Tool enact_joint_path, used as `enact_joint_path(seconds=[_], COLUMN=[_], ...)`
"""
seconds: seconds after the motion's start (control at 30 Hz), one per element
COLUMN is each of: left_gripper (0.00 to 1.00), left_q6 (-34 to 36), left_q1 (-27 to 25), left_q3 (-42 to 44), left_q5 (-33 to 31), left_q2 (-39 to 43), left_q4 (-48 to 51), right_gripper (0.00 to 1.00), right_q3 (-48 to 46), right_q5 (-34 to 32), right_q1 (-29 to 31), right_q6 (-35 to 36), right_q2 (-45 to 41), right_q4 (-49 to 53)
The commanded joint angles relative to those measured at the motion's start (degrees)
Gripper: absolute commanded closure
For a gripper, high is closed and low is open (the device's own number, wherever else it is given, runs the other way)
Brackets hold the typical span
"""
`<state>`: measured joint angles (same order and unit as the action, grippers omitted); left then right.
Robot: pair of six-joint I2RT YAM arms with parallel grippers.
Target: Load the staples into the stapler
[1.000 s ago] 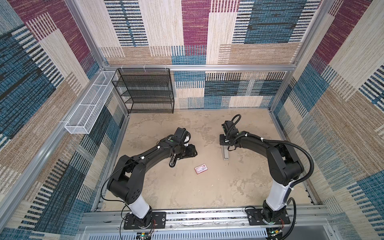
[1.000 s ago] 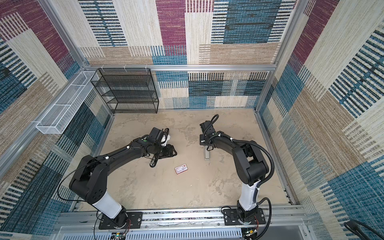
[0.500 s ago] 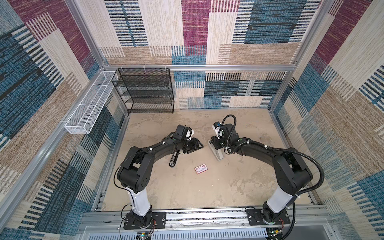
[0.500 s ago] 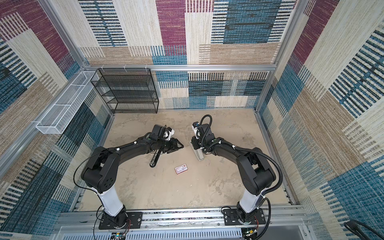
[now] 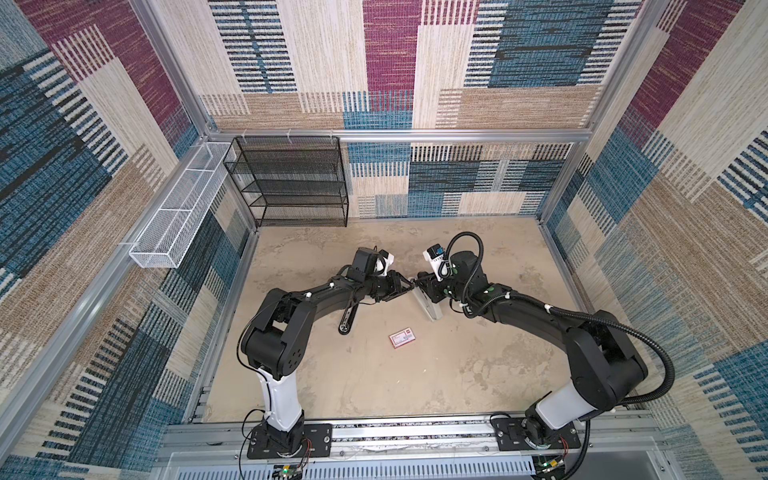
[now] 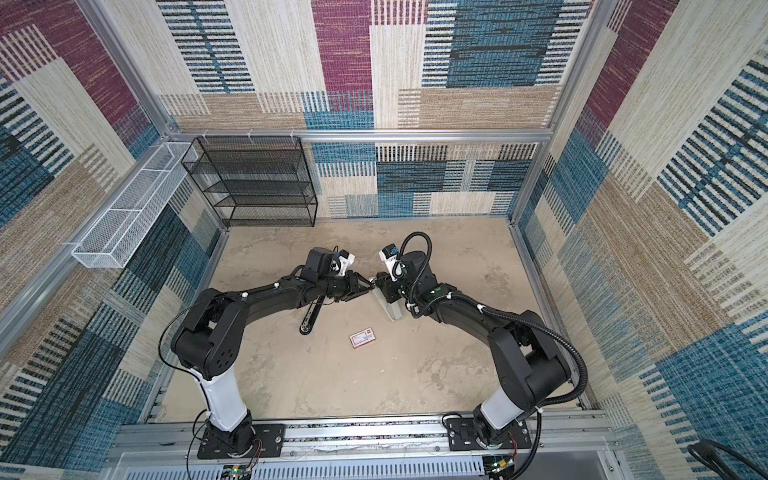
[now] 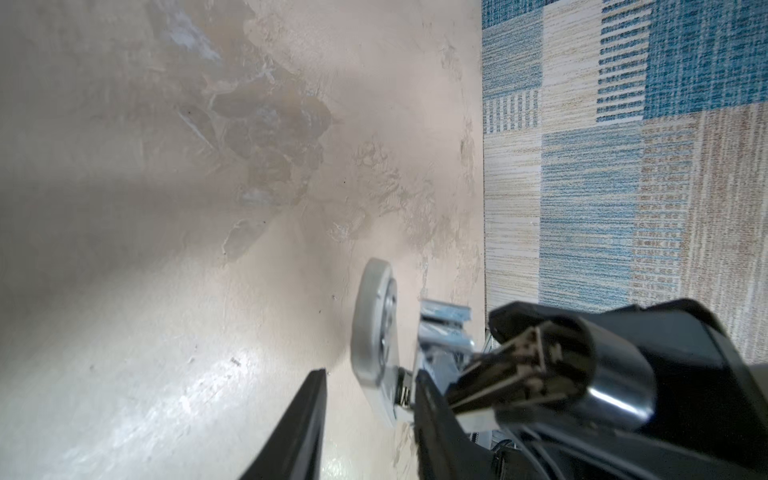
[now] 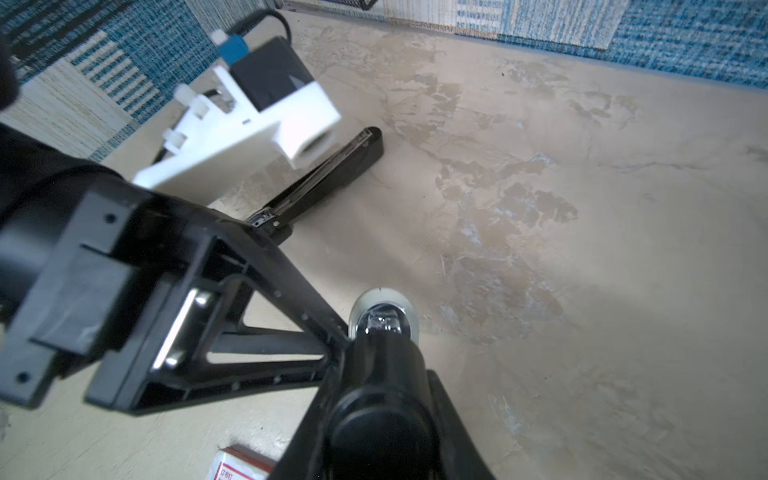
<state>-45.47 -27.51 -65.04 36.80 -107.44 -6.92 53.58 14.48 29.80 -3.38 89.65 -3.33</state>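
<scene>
The stapler, with a grey base (image 5: 429, 306) and a black upper body (image 8: 386, 415), stands tilted at mid-table. My right gripper (image 5: 423, 286) (image 8: 384, 374) is shut on its black body. My left gripper (image 5: 409, 284) faces it tip to tip. In the left wrist view the left gripper (image 7: 371, 372) has its jaws apart, and the stapler's grey base end (image 7: 374, 324) and shiny metal magazine (image 7: 444, 328) lie just beyond them. The red-and-white staples box (image 5: 401, 338) (image 6: 363, 337) (image 8: 241, 465) lies flat nearer the front. No loose staples are visible.
A long black bar with a metal groove (image 5: 347, 318) (image 8: 328, 178) lies on the table under the left arm. A black mesh shelf (image 5: 291, 183) stands at the back left wall. A white wire basket (image 5: 183, 208) hangs on the left wall.
The right gripper carried the stapler left toward the middle. The left gripper swung right, away from the black bar, to meet it, and its jaws narrowed.
</scene>
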Motion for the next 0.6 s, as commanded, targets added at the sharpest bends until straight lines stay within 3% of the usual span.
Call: enact_joint_path(seconds=[0.0,0.13,0.33,0.37,0.43,0.57], left_gripper=[0.68,0.79,0.75,0.86,0.98,1.0], left_q6=[-1.5,-1.6,-2.7,-2.9,-3.5,-4.6], left_q1=[0.1,0.1,0.1,0.1,0.1,0.3], left_q3=[-0.8,-1.7,-2.9,-2.8,-2.7,-2.9], left_q5=[1.1,1.4,2.1,2.2,2.3,2.4], left_q2=[-0.4,-1.1,-2.1,-2.1,-2.2,-2.8], left_q4=[-2.9,-3.2,-5.2,-6.2,-7.4,-8.4], right_gripper=[0.98,0.98,1.0,1.0,1.0,1.0], right_q3=[-0.4,-0.8,-1.0,-1.1,-1.2,-2.0], right_q5=[2.3,3.3,5.9,5.6,5.2,3.5], right_q1=[0.3,0.3,0.3,0.3,0.3,0.3], right_q6=[0.0,-0.3,-0.7,-0.8,-0.8,-0.8], right_q2=[-1.5,-2.5,-3.4,-3.5,-3.6,-5.5], right_q4=[-5.5,-6.0,-6.6,-6.6,-6.2,-5.5])
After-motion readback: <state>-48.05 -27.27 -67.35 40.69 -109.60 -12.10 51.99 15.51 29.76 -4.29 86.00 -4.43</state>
